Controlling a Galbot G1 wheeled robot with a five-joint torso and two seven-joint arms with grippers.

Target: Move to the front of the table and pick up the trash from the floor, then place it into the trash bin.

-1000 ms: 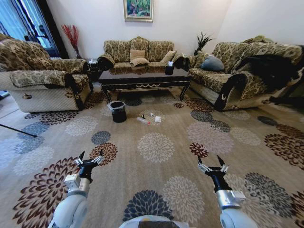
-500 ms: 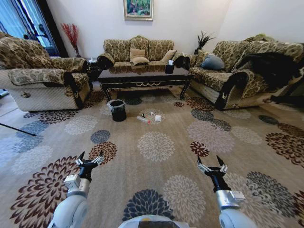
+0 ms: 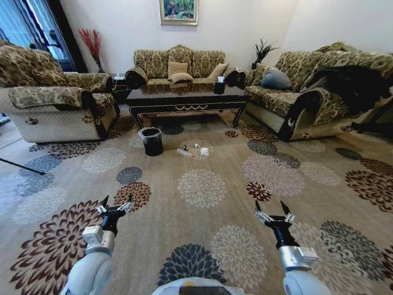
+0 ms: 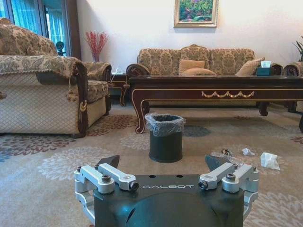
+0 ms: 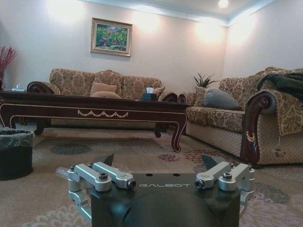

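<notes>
Compared with one second ago, the whole head view shifts slightly: the camera moves, while both arms keep their low pose. The left gripper (image 3: 115, 206) and right gripper (image 3: 274, 212) hover above the floor (image 3: 202, 246), jaws open and empty. The plastic bottle (image 3: 185, 153) lies on the carpet, long axis slanting, beside the white tissue (image 3: 204, 152) and small scraps (image 3: 195, 147). The trash bin (image 3: 151, 141) stands left of them, before the table (image 3: 184, 98). Sofas (image 3: 178, 66) surround the table.
</notes>
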